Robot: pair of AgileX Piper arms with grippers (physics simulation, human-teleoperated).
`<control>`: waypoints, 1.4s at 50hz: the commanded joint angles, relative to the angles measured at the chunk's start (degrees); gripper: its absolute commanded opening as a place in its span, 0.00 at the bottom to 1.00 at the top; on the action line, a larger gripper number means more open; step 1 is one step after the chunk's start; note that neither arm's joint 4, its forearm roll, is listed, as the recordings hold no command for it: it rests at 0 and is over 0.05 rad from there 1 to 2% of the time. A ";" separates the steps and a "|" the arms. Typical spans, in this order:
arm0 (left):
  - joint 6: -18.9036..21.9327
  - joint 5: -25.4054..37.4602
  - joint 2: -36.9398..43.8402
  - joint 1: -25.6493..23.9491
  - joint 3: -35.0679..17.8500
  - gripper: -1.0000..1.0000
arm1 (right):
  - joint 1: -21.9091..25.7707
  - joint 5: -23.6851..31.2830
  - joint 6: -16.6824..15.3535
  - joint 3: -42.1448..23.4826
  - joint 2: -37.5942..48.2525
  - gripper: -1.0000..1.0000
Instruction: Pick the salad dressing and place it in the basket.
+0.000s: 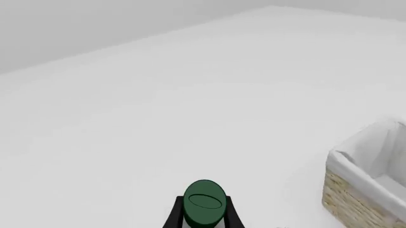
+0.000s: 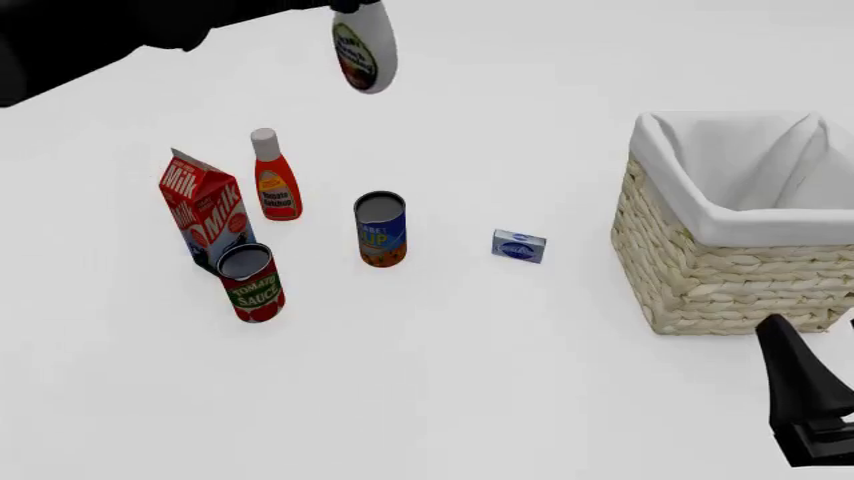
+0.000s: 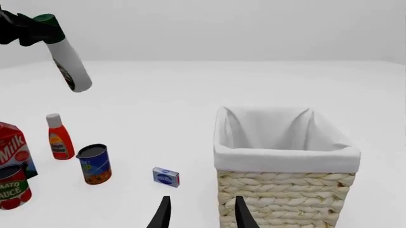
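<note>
The left claw (image 1: 203,213) is gripping the dressing (image 2: 364,45) by its green cap, the bottle hanging tilted high over the far left surface, the basket (image 2: 707,270) lying well to its right; the right claw (image 3: 199,213) is idling, spread empty

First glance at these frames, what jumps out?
The salad dressing hangs in mid-air, gripped at its green cap by the left gripper, high above the groceries and well left of the basket. Next is the big wicker basket with its white lining at the right, nothing visible inside. Below stand a milk carton, a red bottle, two cans and a small blue box; the right gripper sits open, low by the basket.
</note>
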 commanded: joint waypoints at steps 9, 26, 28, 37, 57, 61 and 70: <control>-0.81 -1.13 0.48 -9.04 1.27 0.00 | -0.14 -0.26 0.18 -0.56 0.00 1.00; -1.26 -1.68 0.65 -13.94 2.54 0.00 | 0.96 1.00 -0.90 -2.48 0.00 1.00; -1.22 -1.82 0.72 -13.89 2.71 0.00 | 1.80 2.16 -1.80 -3.52 0.00 1.00; -1.29 -1.79 0.64 -14.38 2.94 0.00 | 5.27 6.69 -7.65 -8.49 2.18 1.00; -0.84 -1.97 0.87 -15.54 3.55 0.00 | 13.18 3.01 -17.57 -25.83 28.40 1.00; -0.98 -1.87 0.96 -15.65 3.45 0.00 | 14.06 2.04 -17.49 -27.09 31.19 1.00; -0.62 -2.15 0.45 -16.82 4.22 0.00 | 16.99 -1.53 -17.85 -30.76 37.89 1.00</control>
